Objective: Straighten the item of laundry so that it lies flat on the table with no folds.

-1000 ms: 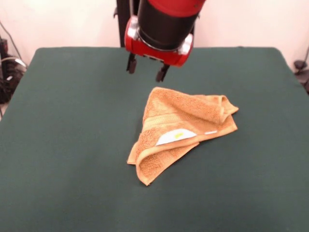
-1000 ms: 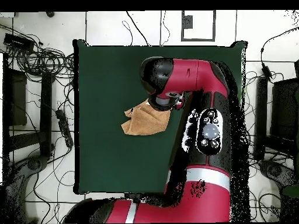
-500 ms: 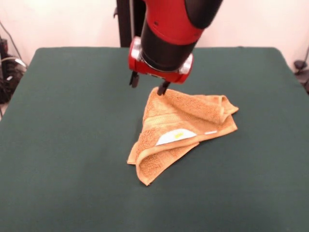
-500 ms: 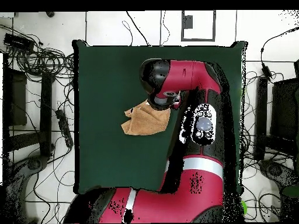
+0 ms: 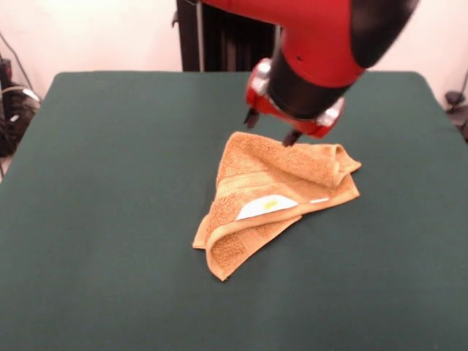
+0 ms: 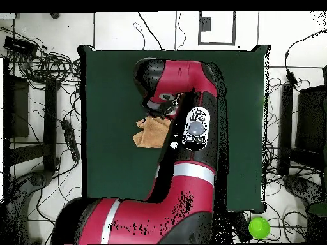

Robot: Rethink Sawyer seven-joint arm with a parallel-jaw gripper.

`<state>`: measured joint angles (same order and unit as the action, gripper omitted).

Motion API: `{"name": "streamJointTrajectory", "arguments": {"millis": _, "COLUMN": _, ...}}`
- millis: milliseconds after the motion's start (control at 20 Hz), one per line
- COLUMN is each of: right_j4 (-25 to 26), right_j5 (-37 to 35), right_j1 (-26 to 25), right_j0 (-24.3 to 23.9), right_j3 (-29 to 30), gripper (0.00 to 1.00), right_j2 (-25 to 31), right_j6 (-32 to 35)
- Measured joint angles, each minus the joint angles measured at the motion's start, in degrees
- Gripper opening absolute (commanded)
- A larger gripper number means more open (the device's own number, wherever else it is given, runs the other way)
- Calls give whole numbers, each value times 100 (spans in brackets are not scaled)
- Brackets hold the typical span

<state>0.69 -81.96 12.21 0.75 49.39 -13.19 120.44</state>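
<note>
The item of laundry (image 5: 274, 186) is an orange-tan towel, folded over itself into a rough triangle right of the table's middle. A white tag (image 5: 265, 207) with a yellow mark shows on its near fold. My gripper (image 5: 270, 130) hovers well above the table, open, with nothing between its two dark fingertips (image 5: 291, 137). In the overhead view the red arm (image 6: 185, 96) covers the gripper and part of the towel (image 6: 148, 135). The table (image 5: 110, 219) has a dark green top.
A black pedestal column (image 5: 219, 36) rises behind the table's far edge. Cables and equipment (image 6: 38, 70) surround the table (image 6: 115, 76) on the floor, and a green ball (image 6: 258, 227) lies off one corner.
In the front view the gripper has swung right, from the towel's far-left tip to above the middle of its far edge. It stays open. The towel has not moved.
</note>
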Motion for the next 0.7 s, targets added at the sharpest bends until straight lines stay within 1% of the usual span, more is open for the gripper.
{"name": "streamJointTrajectory", "arguments": {"millis": 150, "right_j4": -405, "right_j5": -298, "right_j1": -112, "right_j0": 113, "right_j3": -90, "gripper": 100, "right_j2": -170, "right_j6": 951}}
{"name": "streamJointTrajectory", "arguments": {"millis": 350, "right_j4": -1005, "right_j5": -526, "right_j1": -186, "right_j0": 238, "right_j3": -90, "gripper": 100, "right_j2": -335, "right_j6": 2569}}
{"name": "streamJointTrajectory", "arguments": {"millis": 550, "right_j4": -1590, "right_j5": -534, "right_j1": -171, "right_j0": 351, "right_j3": -32, "gripper": 100, "right_j2": -505, "right_j6": 4203}}
{"name": "streamJointTrajectory", "arguments": {"millis": 650, "right_j4": -1728, "right_j5": -534, "right_j1": -150, "right_j0": 393, "right_j3": 26, "gripper": 100, "right_j2": -569, "right_j6": 4664}}
{"name": "streamJointTrajectory", "arguments": {"millis": 700, "right_j4": -1827, "right_j5": -533, "right_j1": -106, "right_j0": 436, "right_j3": 129, "gripper": 100, "right_j2": -643, "right_j6": 5114}}
